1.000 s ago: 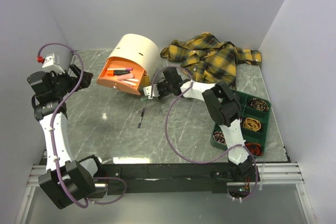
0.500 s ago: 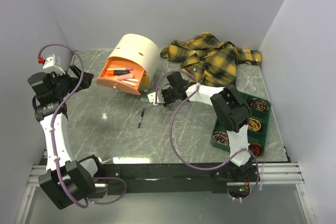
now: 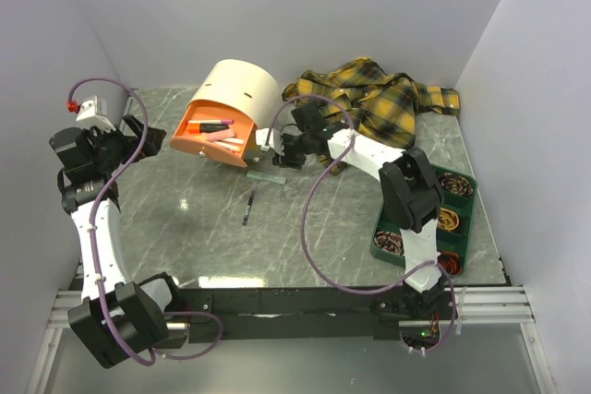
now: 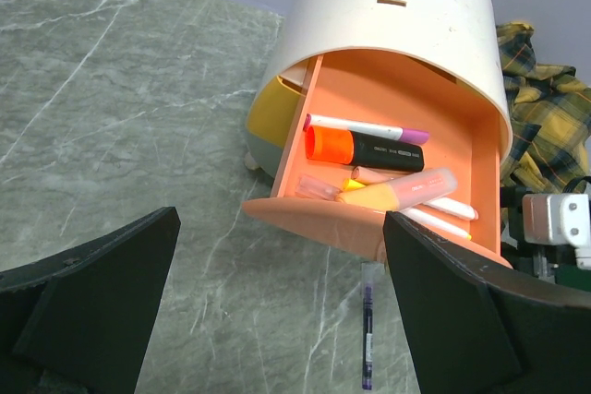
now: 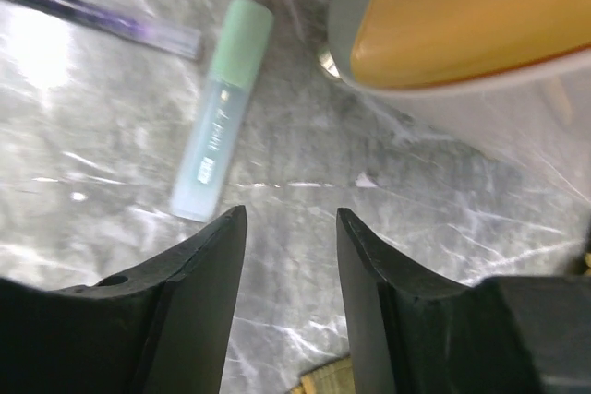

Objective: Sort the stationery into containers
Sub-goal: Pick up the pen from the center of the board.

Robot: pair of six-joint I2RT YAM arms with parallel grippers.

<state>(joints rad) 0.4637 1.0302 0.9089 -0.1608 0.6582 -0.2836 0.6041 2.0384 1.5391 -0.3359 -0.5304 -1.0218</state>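
A cream drawer box stands on the marble tabletop with its orange drawer pulled open. The drawer holds an orange-and-black highlighter, a white pen with a purple cap and a peach highlighter. The right arm reaches to the box's right front corner. Its jaws stand partly apart and hold nothing. A pale green marker lies flat on the tabletop just beyond them, close beside the box's base. A dark pen lies a little farther out in front of the drawer. The left arm hangs to the box's left, its jaws spread wide and empty, facing the open drawer. A plaid shirt lies crumpled to the box's right. A dark green tray of coiled rubber bands sits well apart from the box, at the right near side.
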